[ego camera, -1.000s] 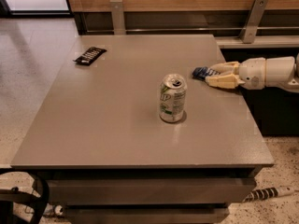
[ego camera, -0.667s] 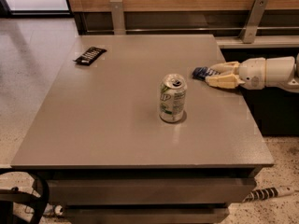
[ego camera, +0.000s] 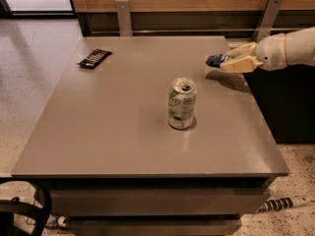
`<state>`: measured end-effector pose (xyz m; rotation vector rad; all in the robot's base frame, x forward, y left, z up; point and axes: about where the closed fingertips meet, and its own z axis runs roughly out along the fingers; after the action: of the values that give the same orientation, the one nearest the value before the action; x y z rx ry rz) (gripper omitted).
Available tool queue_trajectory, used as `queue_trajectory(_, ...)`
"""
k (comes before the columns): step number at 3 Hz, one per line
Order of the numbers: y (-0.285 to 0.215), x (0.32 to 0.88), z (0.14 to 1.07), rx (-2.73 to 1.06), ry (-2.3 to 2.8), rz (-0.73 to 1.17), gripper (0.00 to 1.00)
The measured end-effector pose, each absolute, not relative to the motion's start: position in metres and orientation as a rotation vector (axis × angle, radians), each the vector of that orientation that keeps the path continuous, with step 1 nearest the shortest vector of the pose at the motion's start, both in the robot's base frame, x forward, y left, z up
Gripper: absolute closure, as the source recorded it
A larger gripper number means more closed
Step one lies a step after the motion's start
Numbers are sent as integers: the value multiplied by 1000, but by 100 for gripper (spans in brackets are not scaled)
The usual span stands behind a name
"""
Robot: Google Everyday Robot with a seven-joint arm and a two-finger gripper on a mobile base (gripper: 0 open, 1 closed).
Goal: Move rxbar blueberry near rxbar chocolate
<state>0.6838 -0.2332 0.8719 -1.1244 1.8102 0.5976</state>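
Note:
My gripper (ego camera: 231, 60) comes in from the right and is shut on the rxbar blueberry (ego camera: 215, 60), a small dark blue bar. It holds the bar lifted a little above the right side of the table, with a shadow on the tabletop below. The rxbar chocolate (ego camera: 94, 58), a black bar with white lettering, lies flat near the far left corner of the grey table (ego camera: 113, 122), far from the gripper.
A green and white soda can (ego camera: 181, 103) stands upright near the table's middle, between the two bars. A wooden wall with metal brackets (ego camera: 123, 16) runs behind the table. The table's right edge lies under my arm.
The gripper has lifted the blue bar off the tabletop; it now hangs above its shadow. The can and the black bar have not moved.

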Motion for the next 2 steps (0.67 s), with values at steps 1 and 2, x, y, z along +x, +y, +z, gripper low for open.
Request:
queue_trajectory(1,-232,693,903,-1158,1846,529,100)
queue_trajectory(2,-218,697,934,-1181,1858,453,100)
